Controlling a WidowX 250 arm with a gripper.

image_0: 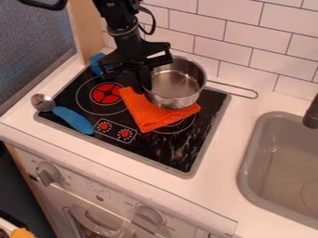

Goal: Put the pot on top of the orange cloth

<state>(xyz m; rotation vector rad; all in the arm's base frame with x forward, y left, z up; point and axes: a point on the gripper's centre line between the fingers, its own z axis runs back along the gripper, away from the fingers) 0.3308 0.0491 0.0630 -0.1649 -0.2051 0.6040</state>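
The black gripper [142,78] is in the upper middle of the camera view, pointing down at the left rim of the steel pot [176,86]. Whether it holds that rim I cannot tell. The pot is upright, or nearly so, with its wire handle toward the right. Below and left of it, the orange cloth [149,117] lies on the black stove top, spreading out from under the pot's lower side. The pot overlaps the cloth's upper part; whether its base touches the cloth is hidden.
On the stove's left lies a spoon with a blue handle [73,119]. A blue object [97,64] is behind the arm at the back left. The grey sink [248,179] is at the right, with a black tap [312,114]. A tiled wall rises behind.
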